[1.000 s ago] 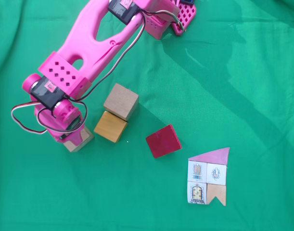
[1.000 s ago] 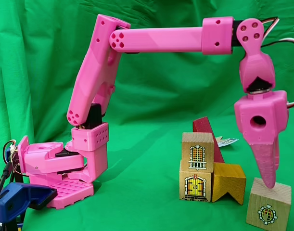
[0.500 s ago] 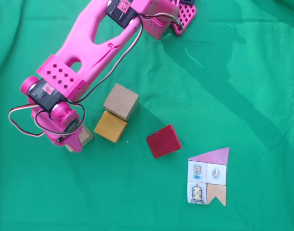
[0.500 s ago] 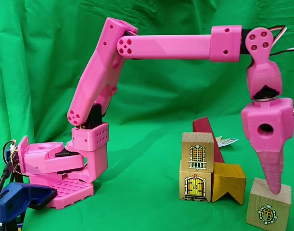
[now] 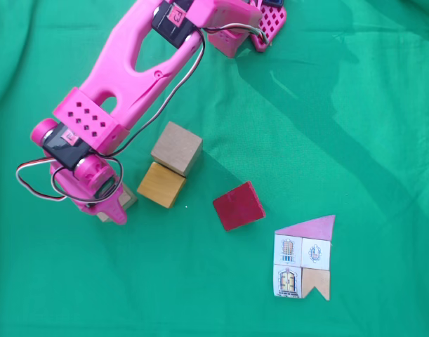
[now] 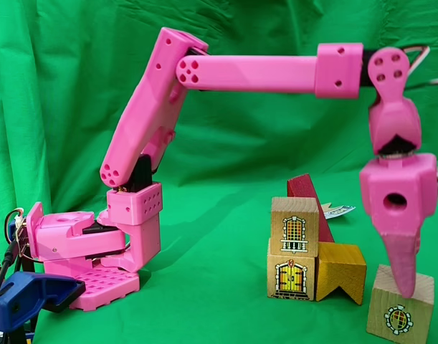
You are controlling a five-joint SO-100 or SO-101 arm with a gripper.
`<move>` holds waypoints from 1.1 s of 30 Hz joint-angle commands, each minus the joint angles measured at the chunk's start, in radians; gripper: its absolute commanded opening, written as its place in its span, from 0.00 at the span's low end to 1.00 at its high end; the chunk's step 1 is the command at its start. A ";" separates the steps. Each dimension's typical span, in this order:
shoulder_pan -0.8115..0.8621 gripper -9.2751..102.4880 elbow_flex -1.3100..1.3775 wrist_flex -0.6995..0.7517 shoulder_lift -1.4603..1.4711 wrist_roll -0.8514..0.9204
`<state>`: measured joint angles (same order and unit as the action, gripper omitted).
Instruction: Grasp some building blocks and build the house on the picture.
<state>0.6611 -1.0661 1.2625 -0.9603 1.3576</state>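
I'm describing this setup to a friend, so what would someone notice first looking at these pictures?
First, the bright pink arm reaching across the green cloth, its gripper pointing down at a pale wooden block at the right of the side-on fixed view. Next, two pale blocks stacked beside an orange-yellow block. From above, a dark red block lies near the small paper house picture.
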 commanded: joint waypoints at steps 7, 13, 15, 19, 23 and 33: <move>-0.005 0.41 0.037 0.006 0.032 0.005; -0.005 0.41 0.037 0.006 0.037 0.003; -0.005 0.41 0.035 0.008 0.038 0.003; -0.005 0.41 0.037 0.008 0.057 0.002; -0.006 0.38 0.037 0.008 0.058 -0.002; -0.006 0.27 0.037 0.006 0.058 -0.006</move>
<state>0.6489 -1.0600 1.2625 -0.8928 1.3499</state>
